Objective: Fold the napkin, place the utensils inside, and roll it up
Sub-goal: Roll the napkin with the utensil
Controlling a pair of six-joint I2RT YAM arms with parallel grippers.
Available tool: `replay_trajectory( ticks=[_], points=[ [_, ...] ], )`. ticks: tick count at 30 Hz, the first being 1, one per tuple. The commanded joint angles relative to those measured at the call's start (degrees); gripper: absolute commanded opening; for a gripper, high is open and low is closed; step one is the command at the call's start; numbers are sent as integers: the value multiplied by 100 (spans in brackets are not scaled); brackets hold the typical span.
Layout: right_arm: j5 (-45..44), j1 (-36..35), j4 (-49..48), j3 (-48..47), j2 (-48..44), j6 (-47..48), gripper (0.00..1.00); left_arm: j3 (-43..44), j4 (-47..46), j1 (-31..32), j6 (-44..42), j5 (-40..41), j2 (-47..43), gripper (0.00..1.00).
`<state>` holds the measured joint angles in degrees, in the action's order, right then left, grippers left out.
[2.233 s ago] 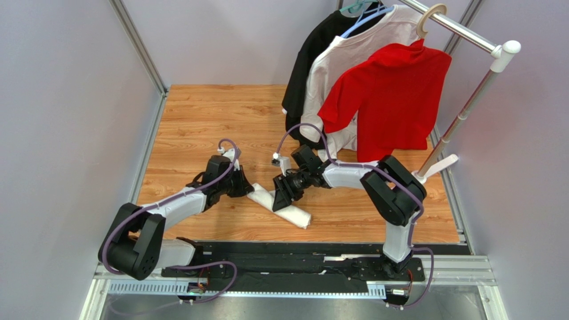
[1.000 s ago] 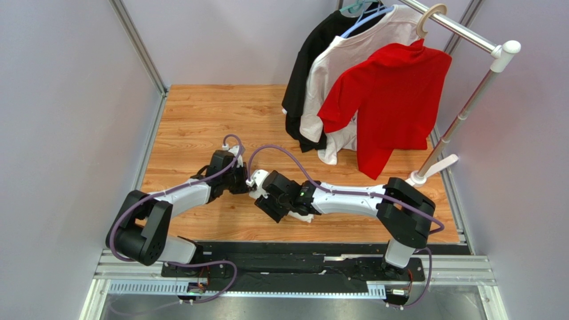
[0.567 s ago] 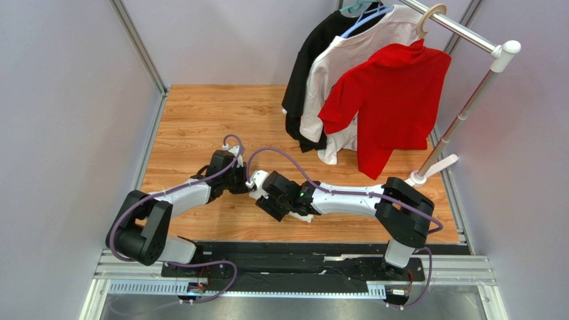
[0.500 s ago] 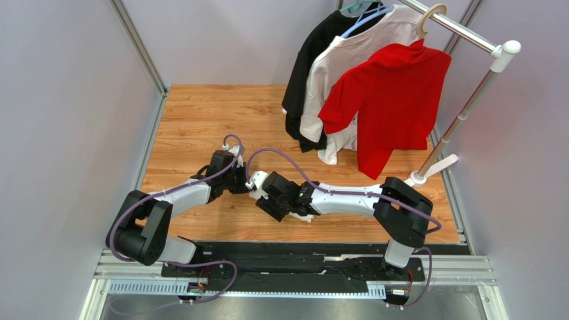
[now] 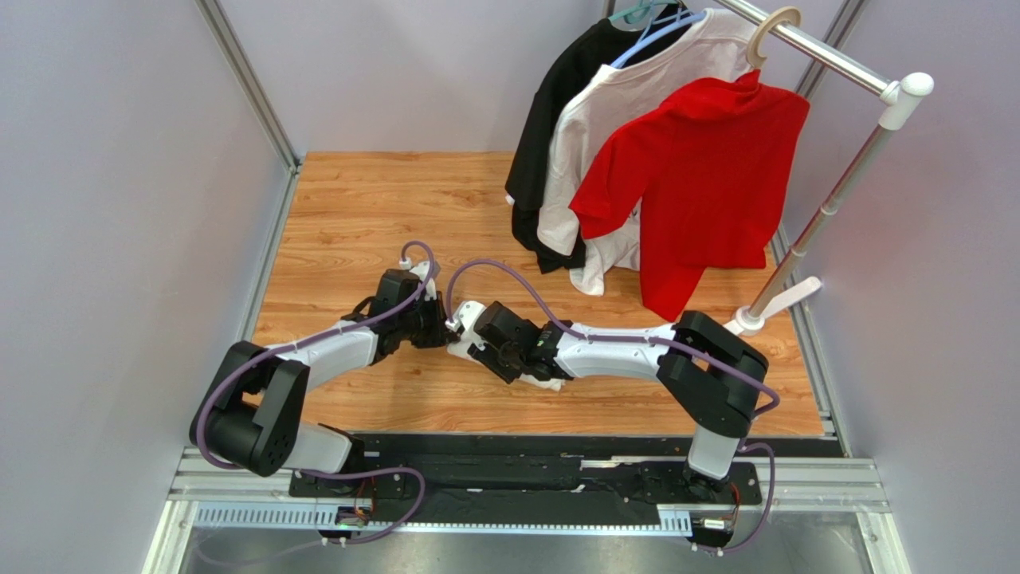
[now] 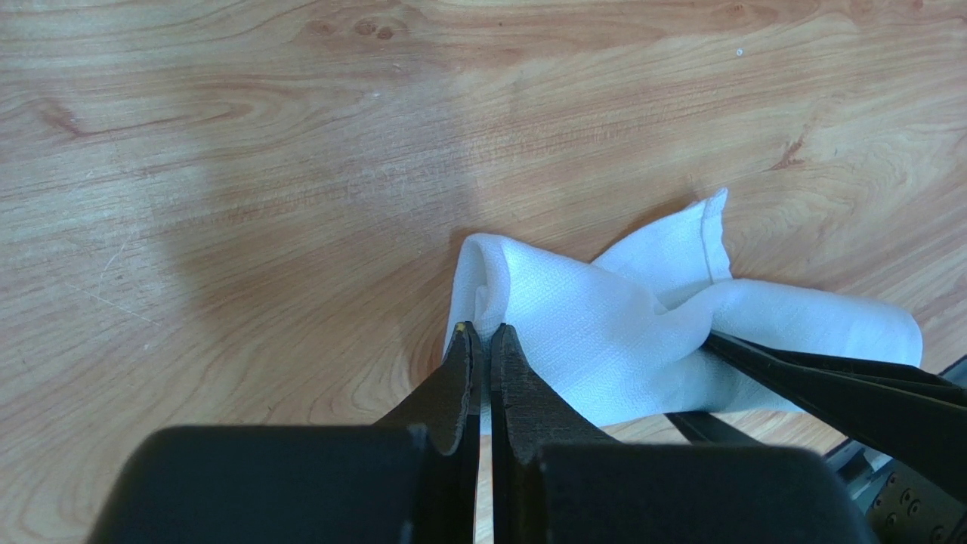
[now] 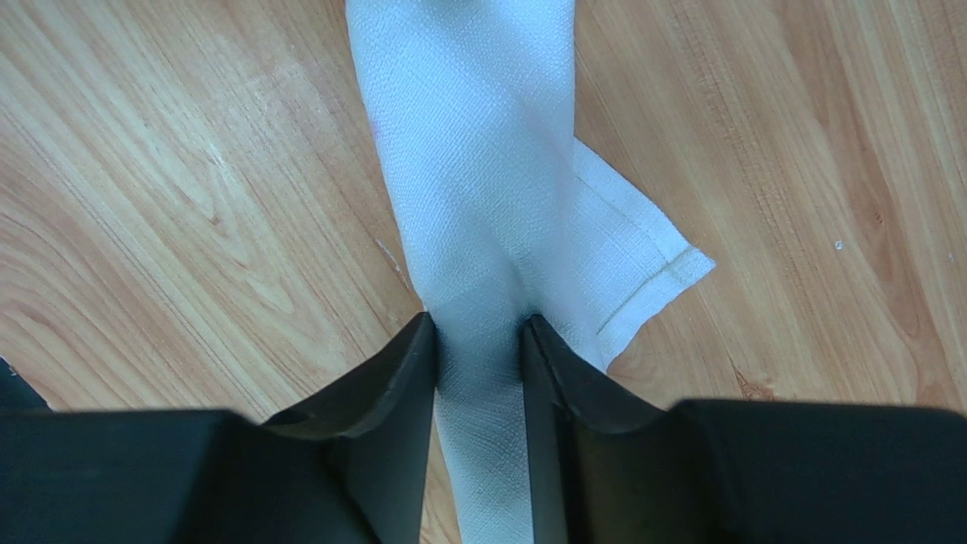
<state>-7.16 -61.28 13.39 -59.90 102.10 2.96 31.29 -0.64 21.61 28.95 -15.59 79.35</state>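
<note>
Over the last second my right gripper (image 7: 479, 340) had narrowed from wide-set to a grip. Its two fingers now pressed either side of the rolled napkin (image 7: 477, 147), the cloth squeezed between them. A couple of seconds earlier that arm had been at the middle of the roll; it had since shifted only slightly, still close beside my left gripper (image 6: 479, 334). The left had not moved and was fully shut, its tips seemingly nipping a thin fold at the roll's end. The napkin lay on the table (image 6: 227, 136) as a loose roll, one hemmed corner sticking out. I saw no spoon and could not tell whether it sat inside. I judged the rolling nearly done, with that corner left to tuck.
</note>
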Motion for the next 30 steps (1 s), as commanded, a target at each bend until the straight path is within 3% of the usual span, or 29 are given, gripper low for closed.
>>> replay_trajectory(
  ticks=[1,3,4,5,7,8,14,24,30],
  points=[
    [214,98,129,31,327,-41,26,114,258,-25,-205,-163,10,0],
    [398,116,295,5,345,-111,20,254,459,-25,-118,-137,-42,10],
    [460,133,366,-13,345,-155,10,298,547,-25,-74,-137,-164,18],
    [504,142,436,-39,336,-199,6,342,591,-25,-21,-119,-261,36],
    [637,151,664,-74,319,-261,0,378,792,-25,128,73,-594,47],
    [889,186,717,-83,310,-426,0,387,898,-25,172,187,-701,57],
    [1760,423,850,-92,284,-727,0,282,1576,-130,278,1049,-1281,63],
    [3527,1126,692,-215,196,-1140,0,-281,1138,-245,252,760,-2301,63],
    [4283,1609,498,-206,354,-1280,0,-343,707,-245,173,382,-2127,63]
  ],
)
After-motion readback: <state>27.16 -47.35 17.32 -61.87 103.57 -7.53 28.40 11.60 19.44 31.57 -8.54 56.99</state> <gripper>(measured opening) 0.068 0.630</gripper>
